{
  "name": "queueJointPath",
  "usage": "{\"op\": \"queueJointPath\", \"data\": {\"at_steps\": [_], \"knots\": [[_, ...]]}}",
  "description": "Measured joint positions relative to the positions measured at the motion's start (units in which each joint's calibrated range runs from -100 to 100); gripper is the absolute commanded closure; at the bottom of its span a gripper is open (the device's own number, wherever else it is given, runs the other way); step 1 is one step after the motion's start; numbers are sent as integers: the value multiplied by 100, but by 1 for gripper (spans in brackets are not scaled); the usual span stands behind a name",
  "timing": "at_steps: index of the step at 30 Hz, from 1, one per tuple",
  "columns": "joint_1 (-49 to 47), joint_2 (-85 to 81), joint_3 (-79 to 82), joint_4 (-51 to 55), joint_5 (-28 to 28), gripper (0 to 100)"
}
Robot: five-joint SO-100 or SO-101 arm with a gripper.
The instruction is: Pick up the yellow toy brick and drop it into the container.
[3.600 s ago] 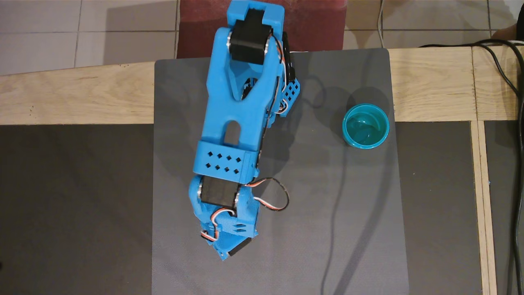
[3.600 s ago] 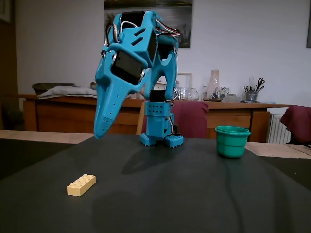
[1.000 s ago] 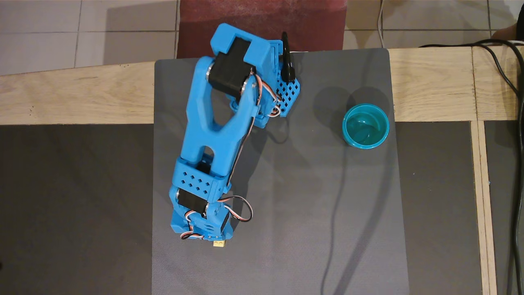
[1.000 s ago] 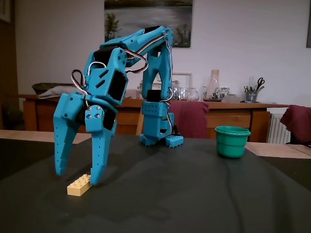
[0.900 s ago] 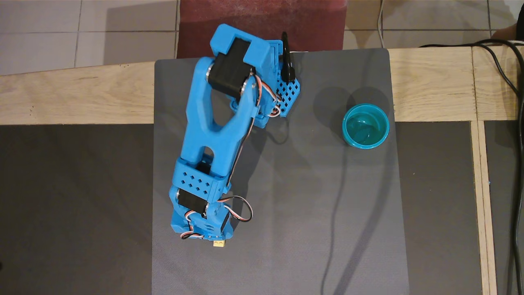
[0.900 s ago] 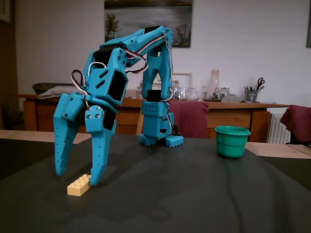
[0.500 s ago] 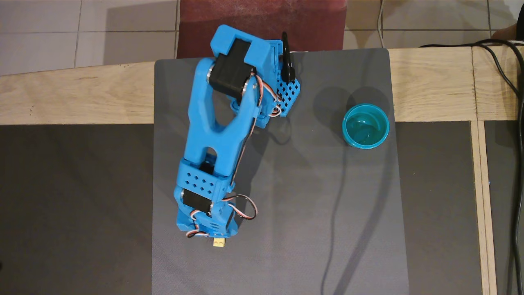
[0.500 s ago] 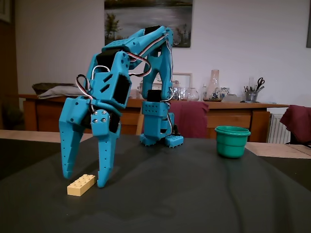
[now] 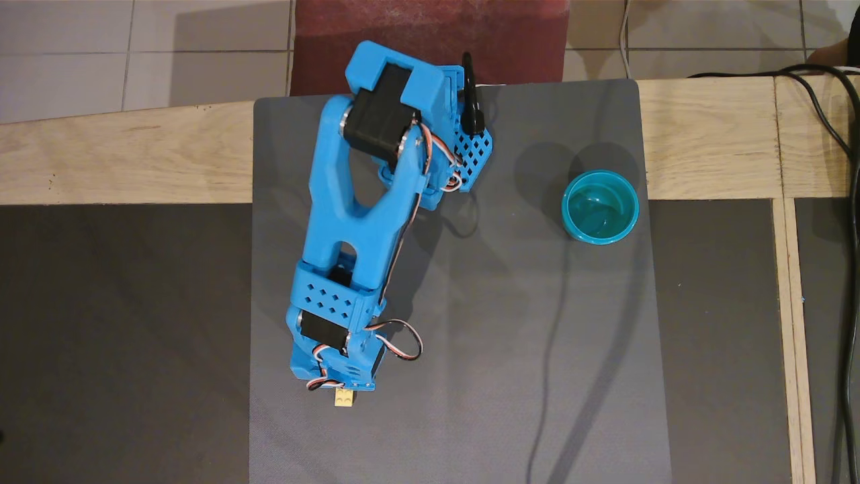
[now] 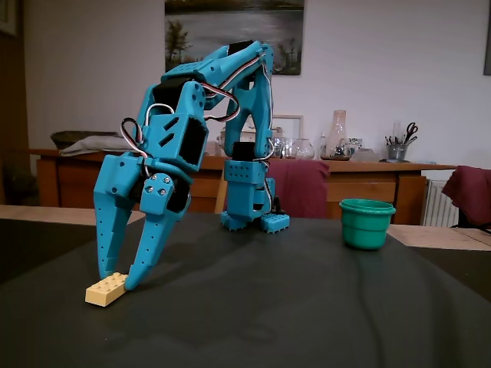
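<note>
The yellow toy brick point(image 10: 106, 289) lies on the grey mat near its front edge. In the overhead view only its end point(image 9: 345, 398) sticks out from under the blue arm. My gripper point(image 10: 117, 280) points down at it. One fingertip point(image 10: 103, 270) touches its far side and the other touches its right end, so the jaws stand closed on the brick while it rests on the mat. The teal container point(image 9: 600, 206) stands upright and empty on the mat's far right side, well away from the gripper. It also shows in the fixed view point(image 10: 367, 224).
The arm's base point(image 9: 430, 134) stands at the mat's point(image 9: 524, 323) back edge with a black cable beside it. Cables run along the wooden table's right side point(image 9: 843, 202). Black surface flanks the mat on both sides.
</note>
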Motion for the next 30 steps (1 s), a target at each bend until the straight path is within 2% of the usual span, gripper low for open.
{"op": "queueJointPath", "data": {"at_steps": [4,10,15,23,30], "knots": [[0,0,0,0,-79,100],[-416,-59,0,18,-539,100],[-883,-782,0,185,-973,100],[-2079,-2618,-308,1857,-1708,100],[-3831,-2745,-2492,4681,-2522,100]]}}
